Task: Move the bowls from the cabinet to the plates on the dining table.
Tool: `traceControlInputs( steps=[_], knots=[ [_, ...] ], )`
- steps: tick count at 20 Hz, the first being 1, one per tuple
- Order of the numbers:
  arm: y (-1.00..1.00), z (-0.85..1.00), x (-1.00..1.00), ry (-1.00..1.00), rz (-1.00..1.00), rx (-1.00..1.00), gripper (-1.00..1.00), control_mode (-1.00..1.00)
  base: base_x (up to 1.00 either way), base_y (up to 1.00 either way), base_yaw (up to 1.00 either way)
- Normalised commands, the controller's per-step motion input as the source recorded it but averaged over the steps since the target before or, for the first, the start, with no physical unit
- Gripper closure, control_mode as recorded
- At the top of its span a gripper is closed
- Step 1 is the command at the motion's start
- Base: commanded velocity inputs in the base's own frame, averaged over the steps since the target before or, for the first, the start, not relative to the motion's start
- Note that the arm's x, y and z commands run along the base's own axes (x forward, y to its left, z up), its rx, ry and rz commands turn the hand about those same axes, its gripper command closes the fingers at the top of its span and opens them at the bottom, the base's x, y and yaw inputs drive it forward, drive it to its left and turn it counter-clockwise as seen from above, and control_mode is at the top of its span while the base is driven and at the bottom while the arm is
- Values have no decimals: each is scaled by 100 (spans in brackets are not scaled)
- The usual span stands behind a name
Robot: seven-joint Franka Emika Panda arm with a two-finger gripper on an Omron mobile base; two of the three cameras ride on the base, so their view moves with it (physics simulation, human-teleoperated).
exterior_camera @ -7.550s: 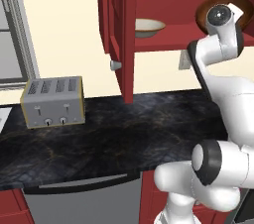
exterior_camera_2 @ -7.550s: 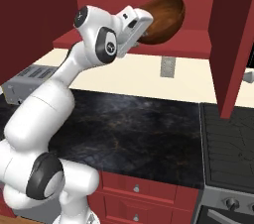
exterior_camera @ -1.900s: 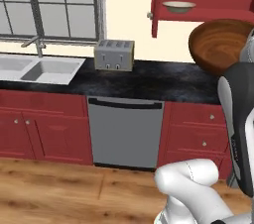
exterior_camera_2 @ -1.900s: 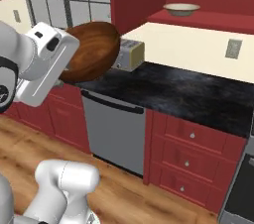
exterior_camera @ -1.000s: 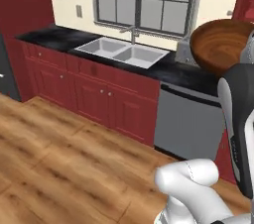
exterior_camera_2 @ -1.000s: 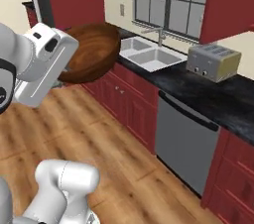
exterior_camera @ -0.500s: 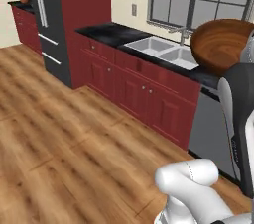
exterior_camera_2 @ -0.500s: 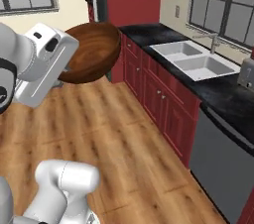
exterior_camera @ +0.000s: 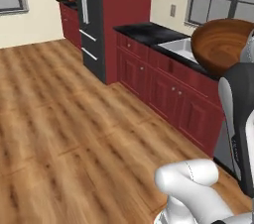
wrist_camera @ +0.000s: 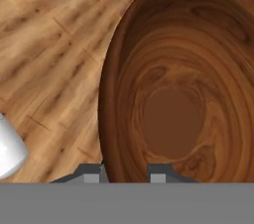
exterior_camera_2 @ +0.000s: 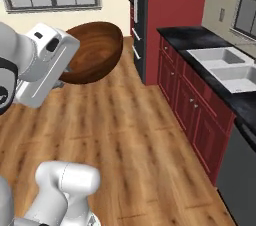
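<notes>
My gripper [wrist_camera: 125,173] is shut on the rim of the deep, glossy dark brown wooden bowl [wrist_camera: 183,94], one finger inside the wall and one outside. The bowl [exterior_camera_2: 92,52] hangs in the air above the wooden floor, tilted, in front of my white hand [exterior_camera_2: 47,65]. In the left base view the bowl [exterior_camera: 221,44] shows at the upper right, above my arm. The cabinet, the plates and the dining table are out of view.
A wooden floor [exterior_camera: 64,134] spreads wide to the left and ahead. A run of red base units [exterior_camera_2: 192,110] with a black counter and a sink [exterior_camera_2: 225,67] lines the right side. A tall dark fridge [exterior_camera: 92,20] stands beyond them.
The whole picture has swung as the base turned: the toaster slid out, fridge and open floor came in. The bowl stays held the same way in my gripper.
</notes>
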Motion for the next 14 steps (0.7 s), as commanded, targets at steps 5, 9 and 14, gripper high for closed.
traceControlInputs(
  steps=[5,9,14],
  knots=[
    [0,0,0,0,0,0,100,100,23,22,34],
    [0,0,0,0,0,0,100,100,23,23,34],
    [0,0,0,0,0,0,100,100,22,22,34]
  ],
)
